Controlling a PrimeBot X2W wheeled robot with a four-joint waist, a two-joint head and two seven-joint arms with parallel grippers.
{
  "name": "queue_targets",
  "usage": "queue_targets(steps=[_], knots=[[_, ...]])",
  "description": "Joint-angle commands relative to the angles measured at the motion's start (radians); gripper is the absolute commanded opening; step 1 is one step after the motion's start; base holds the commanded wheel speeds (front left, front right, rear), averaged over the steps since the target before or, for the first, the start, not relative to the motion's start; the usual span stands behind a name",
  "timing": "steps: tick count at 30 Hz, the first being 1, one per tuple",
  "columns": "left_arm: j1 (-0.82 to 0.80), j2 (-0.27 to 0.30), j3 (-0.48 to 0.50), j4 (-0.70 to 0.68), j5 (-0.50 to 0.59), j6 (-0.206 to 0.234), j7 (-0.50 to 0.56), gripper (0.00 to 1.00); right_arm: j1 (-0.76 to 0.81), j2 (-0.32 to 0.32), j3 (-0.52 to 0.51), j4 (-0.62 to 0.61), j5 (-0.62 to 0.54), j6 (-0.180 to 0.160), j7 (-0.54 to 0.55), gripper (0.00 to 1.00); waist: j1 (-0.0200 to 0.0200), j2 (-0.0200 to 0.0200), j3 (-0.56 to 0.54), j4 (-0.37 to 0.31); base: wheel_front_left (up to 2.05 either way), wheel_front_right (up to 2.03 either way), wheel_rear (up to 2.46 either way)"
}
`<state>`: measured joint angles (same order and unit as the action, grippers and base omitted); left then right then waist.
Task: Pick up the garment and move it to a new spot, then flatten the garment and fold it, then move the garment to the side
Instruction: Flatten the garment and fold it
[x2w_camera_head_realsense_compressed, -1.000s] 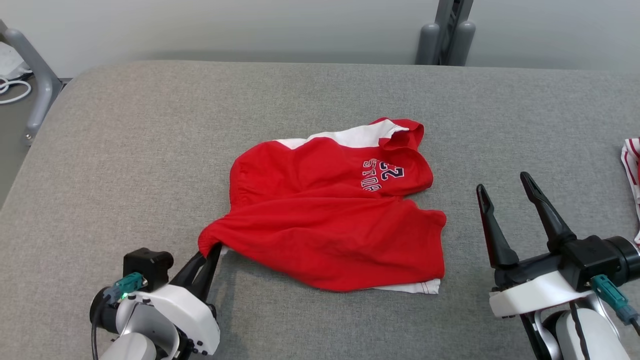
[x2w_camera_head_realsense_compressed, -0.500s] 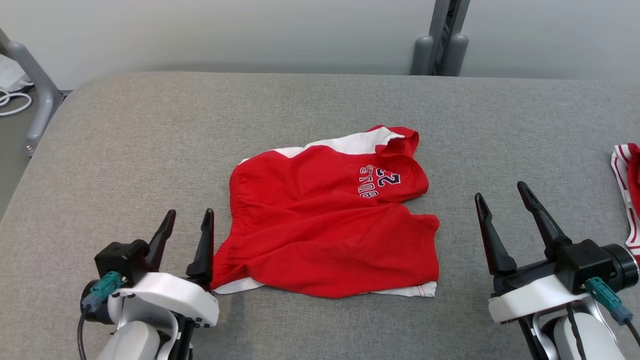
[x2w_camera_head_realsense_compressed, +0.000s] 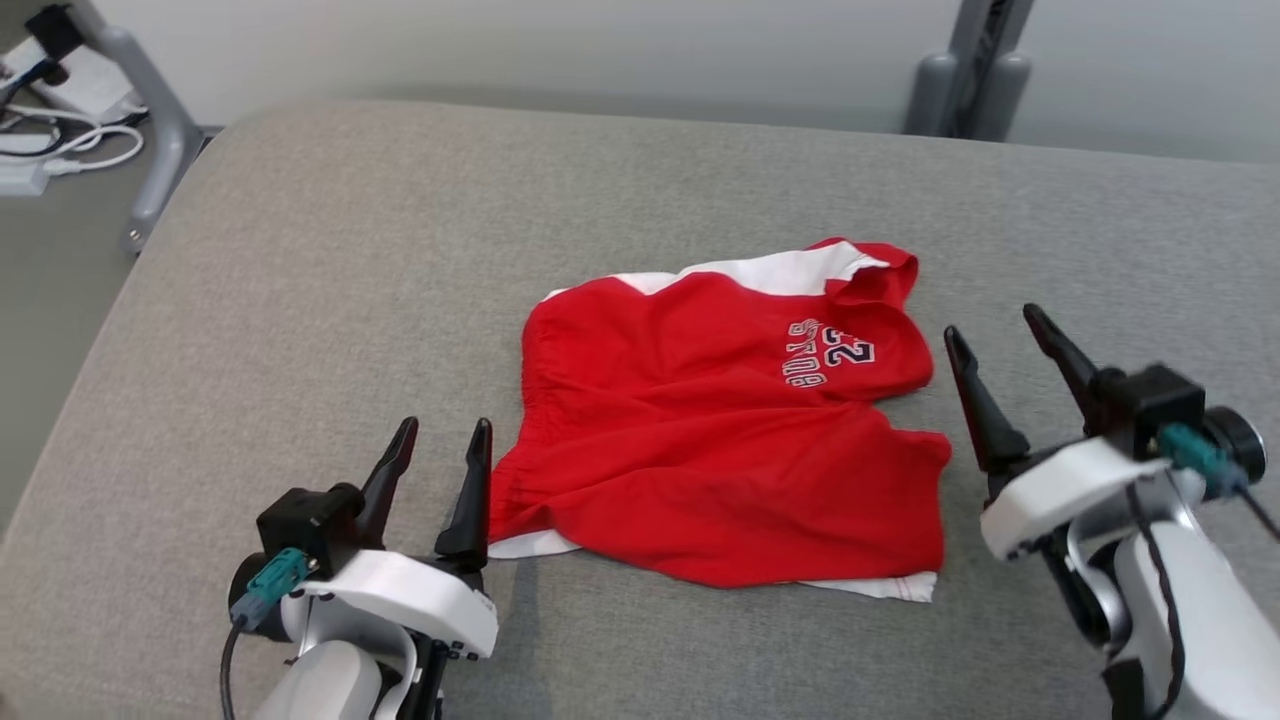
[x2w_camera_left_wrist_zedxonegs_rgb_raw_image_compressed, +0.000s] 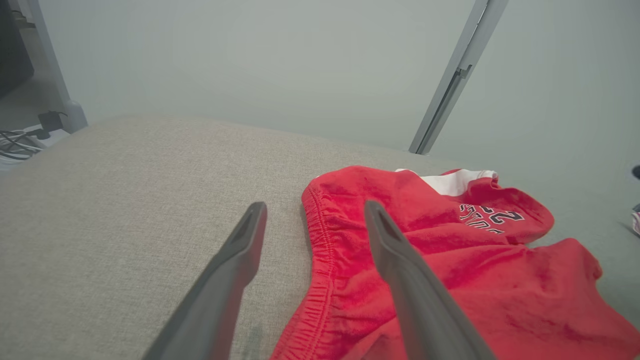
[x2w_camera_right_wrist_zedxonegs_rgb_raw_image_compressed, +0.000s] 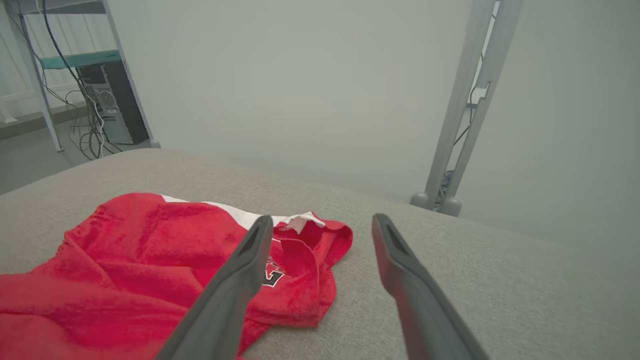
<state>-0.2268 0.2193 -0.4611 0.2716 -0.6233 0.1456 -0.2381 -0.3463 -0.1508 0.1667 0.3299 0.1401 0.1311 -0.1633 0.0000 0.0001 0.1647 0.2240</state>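
At the left edge of the garment, the left claw (x2w_camera_head_realsense_compressed: 446, 428) sat with its fingers spread and nothing in it, the inner finger just beside the elastic waistband (x2w_camera_left_wrist_zedxonegs_rgb_raw_image_compressed: 320, 240) of the red shorts (x2w_camera_head_realsense_compressed: 720, 440). The shorts lay rumpled in the middle of the grey worktop (x2w_camera_head_realsense_compressed: 300, 250). Light, limp jersey cloth, likely to sag and slide, so that gathered waistband looked the firmest pinch. Over right, the right claw (x2w_camera_head_realsense_compressed: 990, 325) hovered, spread and empty, near their other side.

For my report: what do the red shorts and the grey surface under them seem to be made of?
Red shorts: soft matte knit, perhaps cotton jersey; it creases softly, and the waistband is gathered as by elastic. Grey surface: matte woven upholstery, fine weave visible; rounded edges suggest padding.
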Motion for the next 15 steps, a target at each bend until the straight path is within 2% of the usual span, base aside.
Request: queue_targets(steps=[1,5,15], knots=[[-0.023,-0.005,-0.004,0.009,0.008,-0.009,-0.005,1.0,-0.052,-0.023,0.009,0.049,0.033,-0.001,0.029,1.0,0.0,-0.0001,0.029,0.037,0.0,0.0,0.0],[-0.042,-0.027,-0.015,0.029,0.008,-0.021,-0.01,1.0,-0.148,-0.057,0.059,0.161,0.116,-0.001,0.086,1.0,0.0,-0.0001,0.055,0.079,0.0,0.0,0.0],[-0.068,-0.063,-0.02,0.068,0.013,-0.039,-0.02,1.0,-0.299,-0.129,0.187,0.327,0.293,-0.001,0.162,1.0,0.0,-0.0001,0.093,0.151,0.0,0.0,0.0]])
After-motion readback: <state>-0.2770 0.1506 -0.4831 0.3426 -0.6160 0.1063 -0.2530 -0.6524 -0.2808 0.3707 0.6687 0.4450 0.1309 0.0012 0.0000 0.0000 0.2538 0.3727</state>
